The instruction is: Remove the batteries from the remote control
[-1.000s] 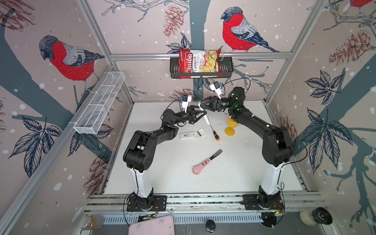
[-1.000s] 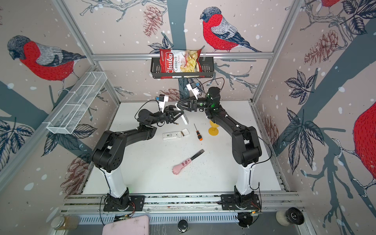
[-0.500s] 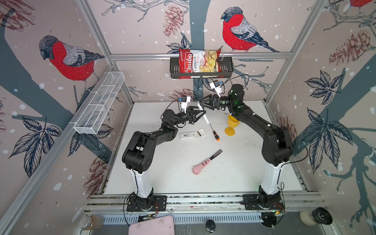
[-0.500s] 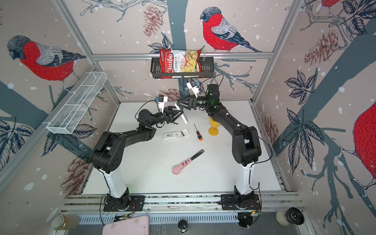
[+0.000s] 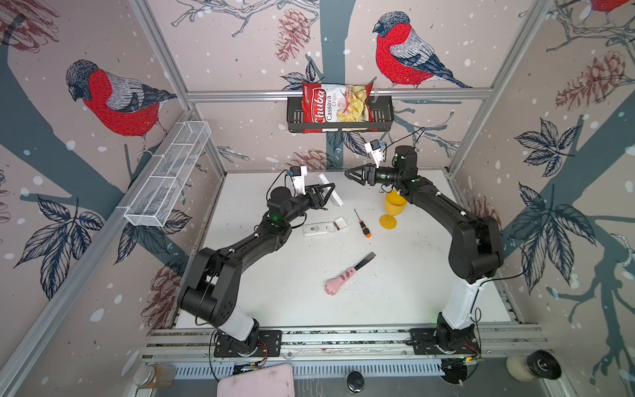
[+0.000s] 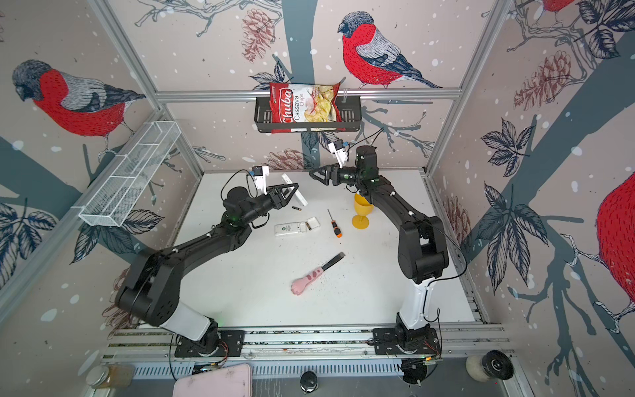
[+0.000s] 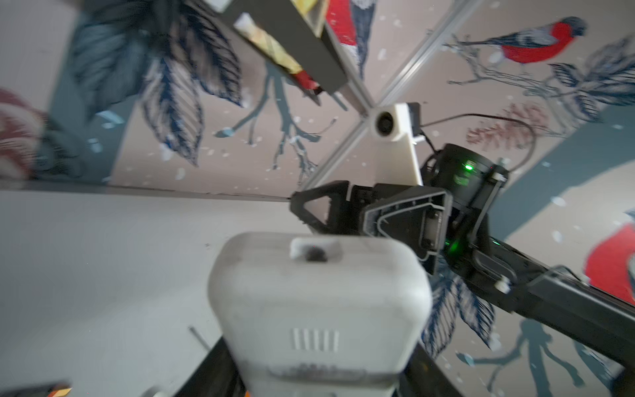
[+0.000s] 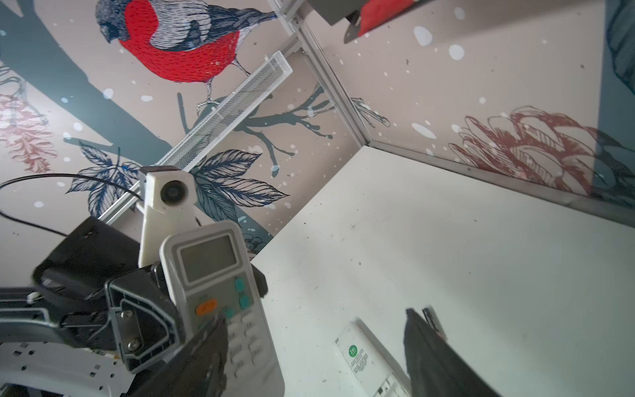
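Battery (image 6: 296,208) lies loose on table (image 5: 412,275), below raised remote (image 8: 213,275).
Left gripper (image 5: 328,194) is clamped on the remote; right gripper (image 8: 316,314) hangs near it, jaws wide apart.

The only words that can be read are on the chip bag (image 5: 335,105) in the black basket (image 5: 384,116) on the far wall. In both top views it shows "Chuba" in white script on red, with "Cassava Chips" beside it. The flat remote (image 8: 360,359) on the table (image 8: 446,257) has a round green sticker (image 8: 353,350), but its print is too small to read. The button marks on the raised remote (image 8: 220,292) are also illegible.
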You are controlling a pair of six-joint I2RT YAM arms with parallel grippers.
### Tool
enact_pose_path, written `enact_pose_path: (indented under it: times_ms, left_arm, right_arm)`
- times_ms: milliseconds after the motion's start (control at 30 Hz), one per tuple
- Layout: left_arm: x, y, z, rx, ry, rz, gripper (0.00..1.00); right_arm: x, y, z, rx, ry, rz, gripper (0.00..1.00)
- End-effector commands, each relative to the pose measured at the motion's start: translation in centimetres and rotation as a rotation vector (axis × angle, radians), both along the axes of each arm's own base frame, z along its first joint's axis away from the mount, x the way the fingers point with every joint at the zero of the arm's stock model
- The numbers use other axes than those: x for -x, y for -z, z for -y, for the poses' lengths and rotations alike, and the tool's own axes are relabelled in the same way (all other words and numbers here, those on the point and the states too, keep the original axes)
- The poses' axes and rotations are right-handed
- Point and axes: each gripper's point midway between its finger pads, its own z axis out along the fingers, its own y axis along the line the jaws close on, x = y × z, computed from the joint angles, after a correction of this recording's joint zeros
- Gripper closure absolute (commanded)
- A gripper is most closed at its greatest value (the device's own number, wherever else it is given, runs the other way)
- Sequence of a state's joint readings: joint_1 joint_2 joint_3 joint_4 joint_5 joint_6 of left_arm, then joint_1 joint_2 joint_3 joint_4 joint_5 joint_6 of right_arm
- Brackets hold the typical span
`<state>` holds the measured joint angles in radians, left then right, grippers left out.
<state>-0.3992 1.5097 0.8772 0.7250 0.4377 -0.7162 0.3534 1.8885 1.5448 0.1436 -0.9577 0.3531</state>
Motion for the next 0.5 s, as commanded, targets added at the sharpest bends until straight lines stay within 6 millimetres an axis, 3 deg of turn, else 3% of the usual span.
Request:
enact_pose_path:
  times_ms: [0,233,467]
  left_arm:
    - [0.0,4.7,-3.6,-0.125,-0.221,-0.166,0.56]
    - [4.4,10.1,-8.1,-0.243,-0.387,-0.351,0.53]
    - [8.1,12.4,-11.3,-0.372,-0.47,-0.441,0.51]
  right_arm:
    - [0.5,0.8,0.5,0.048,0.045,0.016,0.21]
    - [1.4,2.6,-1.5,0.147,0.118,-0.038,0.25]
    - [3.9,5.6,-3.0,0.216,0.137,-0.066,0.26]
